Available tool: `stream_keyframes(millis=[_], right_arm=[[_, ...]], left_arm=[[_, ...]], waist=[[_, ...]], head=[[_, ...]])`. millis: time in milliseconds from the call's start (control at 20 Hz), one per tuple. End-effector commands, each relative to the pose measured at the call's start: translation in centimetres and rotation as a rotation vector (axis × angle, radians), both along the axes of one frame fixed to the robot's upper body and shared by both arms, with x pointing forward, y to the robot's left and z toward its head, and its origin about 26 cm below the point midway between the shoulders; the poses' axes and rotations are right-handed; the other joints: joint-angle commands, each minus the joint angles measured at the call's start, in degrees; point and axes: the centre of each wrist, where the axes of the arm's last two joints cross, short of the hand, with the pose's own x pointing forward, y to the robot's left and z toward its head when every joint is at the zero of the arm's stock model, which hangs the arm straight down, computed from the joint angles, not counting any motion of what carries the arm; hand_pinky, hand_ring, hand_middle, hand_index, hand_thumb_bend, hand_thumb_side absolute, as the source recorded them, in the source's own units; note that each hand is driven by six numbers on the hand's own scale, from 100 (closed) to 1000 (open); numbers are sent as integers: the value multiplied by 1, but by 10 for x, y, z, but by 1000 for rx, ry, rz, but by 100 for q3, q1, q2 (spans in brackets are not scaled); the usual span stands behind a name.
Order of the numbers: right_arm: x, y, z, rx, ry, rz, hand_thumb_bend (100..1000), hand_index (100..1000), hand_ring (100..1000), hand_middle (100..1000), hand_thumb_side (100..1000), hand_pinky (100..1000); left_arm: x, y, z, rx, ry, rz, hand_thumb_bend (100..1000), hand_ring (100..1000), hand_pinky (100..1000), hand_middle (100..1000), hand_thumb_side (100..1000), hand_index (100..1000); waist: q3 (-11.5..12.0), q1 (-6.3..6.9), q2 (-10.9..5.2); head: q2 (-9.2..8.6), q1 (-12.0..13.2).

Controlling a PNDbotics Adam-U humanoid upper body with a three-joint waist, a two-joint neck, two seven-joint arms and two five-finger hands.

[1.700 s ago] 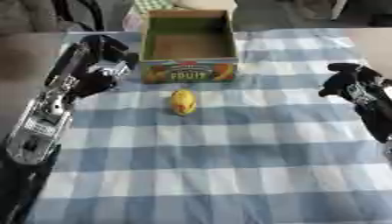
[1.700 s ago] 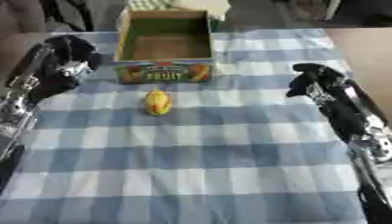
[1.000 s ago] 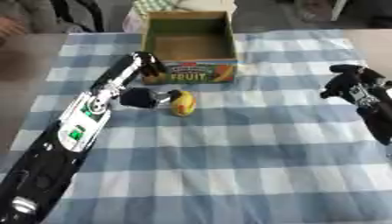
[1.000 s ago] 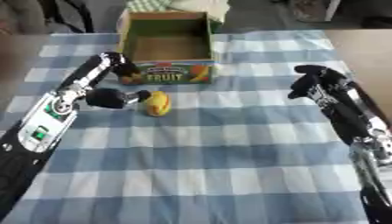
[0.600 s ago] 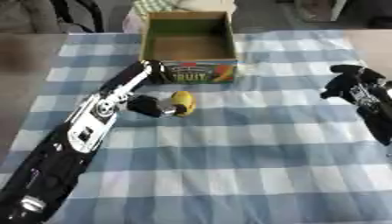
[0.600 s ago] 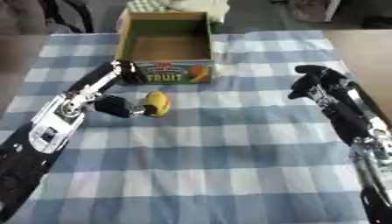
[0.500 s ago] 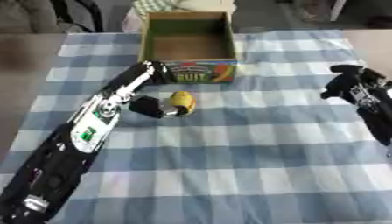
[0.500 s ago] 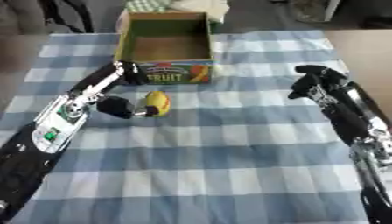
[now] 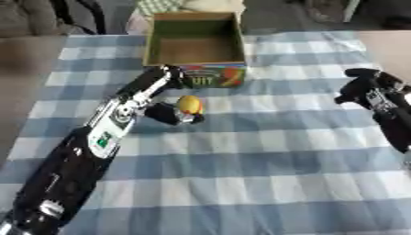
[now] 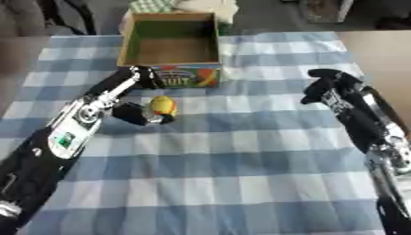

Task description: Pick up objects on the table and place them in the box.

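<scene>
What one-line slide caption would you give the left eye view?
The left hand is open beside a yellow object on the checked tablecloth, just before the open fruit box; right hand idle.

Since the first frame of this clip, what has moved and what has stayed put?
The left hand has swung in from the table's left edge, near the box, down to the yellow fruit, and now sits against its left side, fingers still open. The fruit has not been lifted and lies on the checked cloth as before. The right hand stayed raised at the right; the box did not move.
</scene>
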Motion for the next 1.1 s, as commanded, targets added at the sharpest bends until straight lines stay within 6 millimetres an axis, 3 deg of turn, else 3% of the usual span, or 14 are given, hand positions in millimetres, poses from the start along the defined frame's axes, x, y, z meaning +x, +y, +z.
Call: stream_keyframes(millis=[50,100,950,1000,1100], right_arm=[[0,0,10,-9,-31,8,100,798,571,551,577,691],[0,0,10,-9,-31,7,100,798,571,551,572,691],[0,0,9,-9,-26,7,100,798,571,550,574,691],[0,-1,9,-9,-26,7,100,798,571,550,574,691],[0,-1,9,-8,-25,7,100,798,571,550,575,691]], left_arm=[[4,-2,7,22,-28,-4,645,666,715,644,314,687],[5,-2,5,29,-25,-2,630,664,715,643,357,686],[9,8,-5,82,-45,79,481,662,709,646,145,690],[10,9,-5,85,-47,83,443,647,703,627,100,678],[10,9,-5,81,-57,94,336,605,679,580,100,634]], waist=[[-15,-20,-92],[-16,-21,-90],[-13,-19,-92],[-12,-19,-92],[-11,-18,-92]], head=[[-16,31],[-15,30],[-12,-16],[-12,-19],[-11,-22]])
